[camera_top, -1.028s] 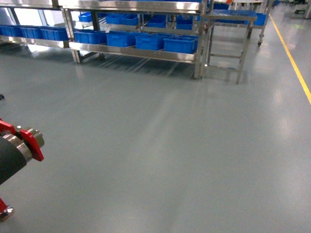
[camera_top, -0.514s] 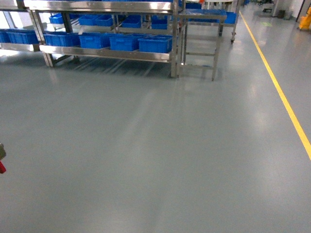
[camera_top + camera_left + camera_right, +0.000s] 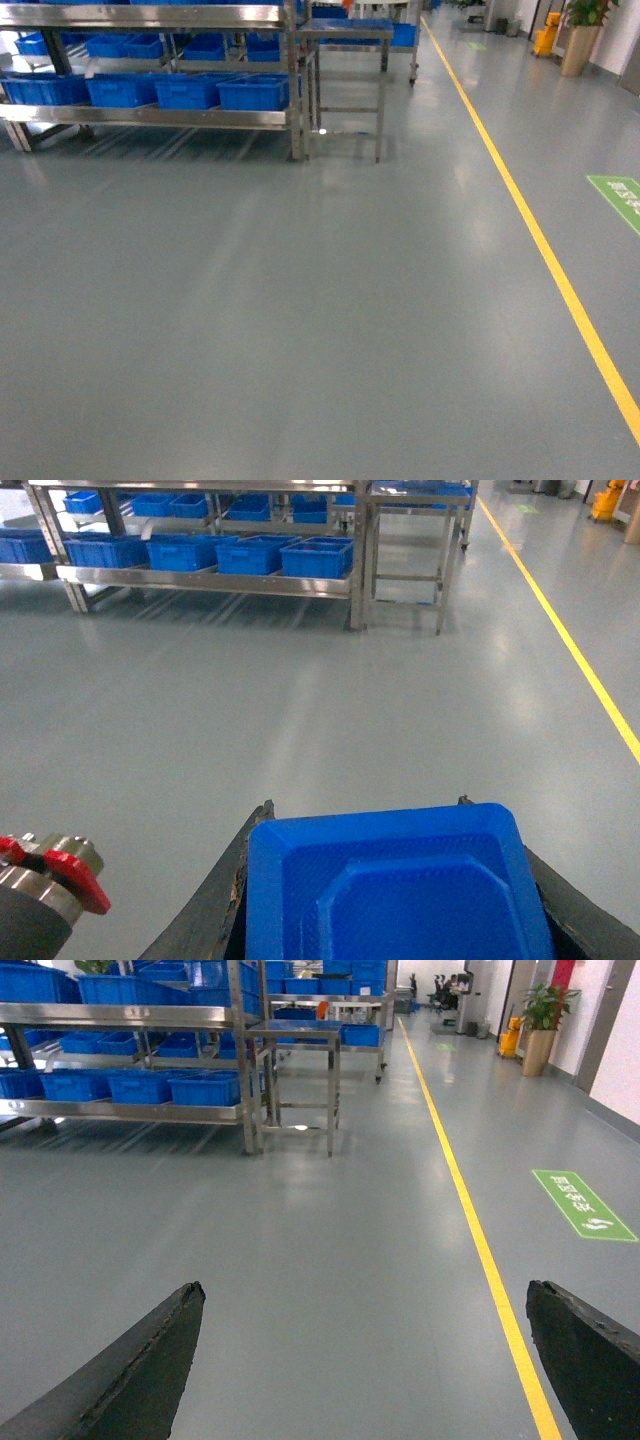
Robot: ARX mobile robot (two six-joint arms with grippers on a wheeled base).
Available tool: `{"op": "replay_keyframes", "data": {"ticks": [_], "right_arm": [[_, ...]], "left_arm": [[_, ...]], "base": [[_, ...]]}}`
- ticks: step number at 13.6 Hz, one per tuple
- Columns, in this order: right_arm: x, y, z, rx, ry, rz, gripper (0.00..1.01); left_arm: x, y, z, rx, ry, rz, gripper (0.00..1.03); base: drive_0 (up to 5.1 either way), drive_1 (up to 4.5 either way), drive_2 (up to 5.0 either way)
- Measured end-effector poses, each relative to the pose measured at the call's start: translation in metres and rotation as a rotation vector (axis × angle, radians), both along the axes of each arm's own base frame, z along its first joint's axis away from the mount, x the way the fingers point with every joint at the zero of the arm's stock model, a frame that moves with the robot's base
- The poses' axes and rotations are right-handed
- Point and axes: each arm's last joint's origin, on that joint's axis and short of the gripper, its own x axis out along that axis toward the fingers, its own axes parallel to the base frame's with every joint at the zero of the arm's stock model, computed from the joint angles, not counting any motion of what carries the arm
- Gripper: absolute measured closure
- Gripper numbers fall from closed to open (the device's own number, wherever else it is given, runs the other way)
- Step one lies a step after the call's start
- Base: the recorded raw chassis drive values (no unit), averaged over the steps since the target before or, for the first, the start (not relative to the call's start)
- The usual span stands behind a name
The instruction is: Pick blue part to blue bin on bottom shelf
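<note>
Gripping the blue part (image 3: 395, 890) between its two dark fingers at the bottom centre of the left wrist frame, the left claw (image 3: 390, 900), closed on both sides of it. Gaping wide and carrying nothing at the bottom of the right wrist frame, the right claw (image 3: 365, 1360), fingers well apart over grey floor (image 3: 330, 300). Sitting in a row along the bottom shelf (image 3: 150, 117) at the upper left of the head frame, the blue bins (image 3: 255, 93), well apart from both claws.

You see a smooth, plain blue part (image 3: 395, 885), blue bins (image 3: 150, 90) on silvery shelves (image 3: 150, 116), grey floor (image 3: 300, 320), a yellow line (image 3: 530, 225).
</note>
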Motion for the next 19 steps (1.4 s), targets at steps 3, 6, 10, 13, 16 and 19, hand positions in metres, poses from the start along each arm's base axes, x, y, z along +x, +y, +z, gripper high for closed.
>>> {"op": "replay_keyframes", "data": {"ticks": [3, 6, 10, 13, 16, 19], "right_arm": [[0.0000, 0.0000, 0.0000, 0.000, 0.000, 0.000, 0.03], [0.0000, 0.0000, 0.0002, 0.000, -0.002, 0.000, 0.03], [0.0000, 0.0000, 0.0001, 0.000, -0.001, 0.000, 0.03], [0.0000, 0.0000, 0.0004, 0.000, -0.004, 0.000, 0.03], [0.0000, 0.0000, 0.0000, 0.000, 0.000, 0.000, 0.03], [0.0000, 0.0000, 0.0006, 0.000, -0.006, 0.000, 0.03]], "left_arm": [[0.0000, -0.0003, -0.0001, 0.000, 0.001, -0.005, 0.59], [-0.0003, -0.0001, 0.0004, -0.001, -0.003, -0.002, 0.59], [-0.0001, -0.0002, 0.0003, -0.001, -0.003, -0.002, 0.59], [-0.0002, -0.0002, 0.0001, 0.000, -0.001, -0.002, 0.59], [-0.0001, -0.0002, -0.0001, 0.000, 0.001, -0.002, 0.59], [-0.0002, -0.0002, 0.0000, 0.000, 0.000, -0.001, 0.59]], "base": [[-1.4, -1.37, -1.4], [-0.5, 2.36, -3.4], [-0.1, 4.21, -4.4], [-0.2, 4.15, -4.5], [-0.2, 4.15, -4.5], [-0.2, 4.15, -4.5]]}}
